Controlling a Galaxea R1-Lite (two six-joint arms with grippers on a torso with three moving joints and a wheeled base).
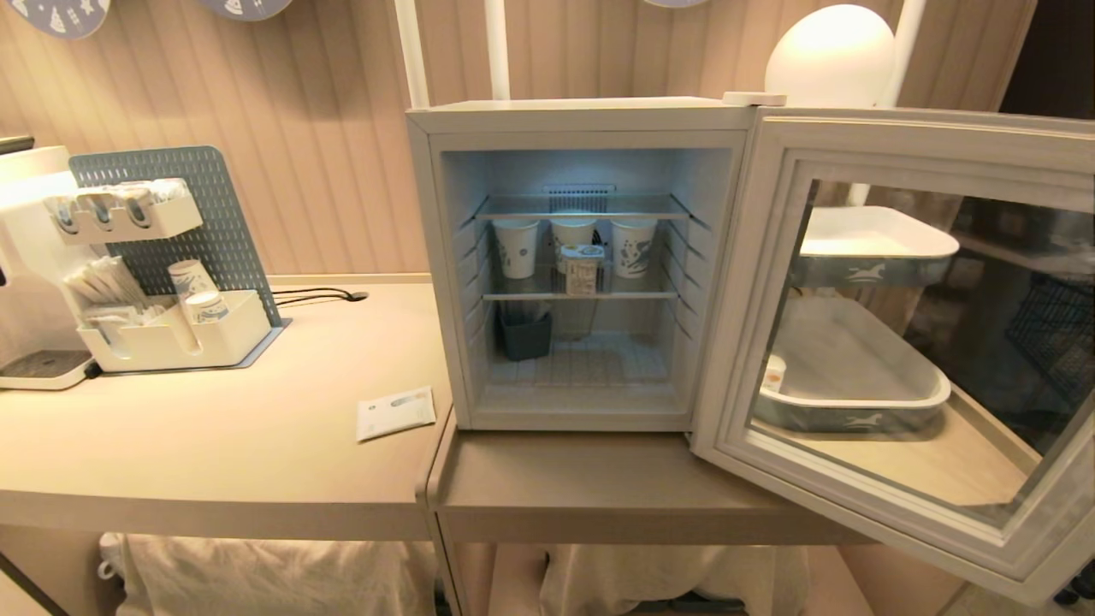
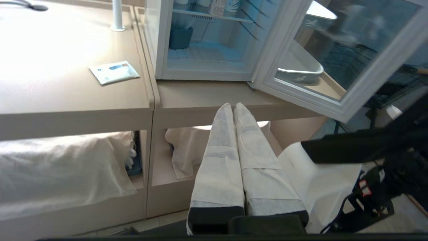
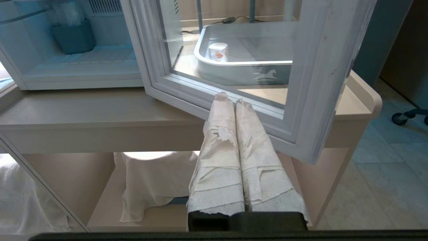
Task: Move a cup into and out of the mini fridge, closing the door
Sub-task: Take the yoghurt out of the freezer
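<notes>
**Fridge door stands wide open, cup waits in tray behind the glass**

Grippers come first, low and in front of the counter. The left gripper (image 2: 233, 106) has its two paper-wrapped fingers pressed together with nothing between them, its tips level with the front edge of the counter (image 2: 207, 97) below the fridge. The right gripper (image 3: 230, 99) is likewise closed and empty, its wrapped tips just before the lower frame of the open door (image 3: 214, 97). Neither arm shows in the head view.

On the counter sits the mini fridge (image 1: 582, 128), lit inside. Its door (image 1: 907, 342) is swung out to the robot's right, the large glass pane angled across the counter's right end. On the adjoining table (image 1: 214, 453) to the left, a small white packet (image 1: 395, 412) lies near the fridge's front corner.

Inside the fridge, a dark bin (image 1: 523, 334) stands on the floor at the left. On the wire shelf above it are three tall paper cups with blue print (image 1: 573, 233) in a row, and a small carton (image 1: 583, 269) in front of them.

Behind the door's glass, a white tray with a horse emblem (image 1: 855, 411) rests on the counter. The cup (image 3: 218, 51), small and white with orange marks, stands upright in the tray's corner nearest the fridge, outside the fridge. A second tray (image 1: 873, 248) sits higher up behind it.

Farther left, against the panelled wall, a pegboard organiser (image 1: 171, 325) holds cups and sachets beside a white machine (image 1: 34, 257).
</notes>
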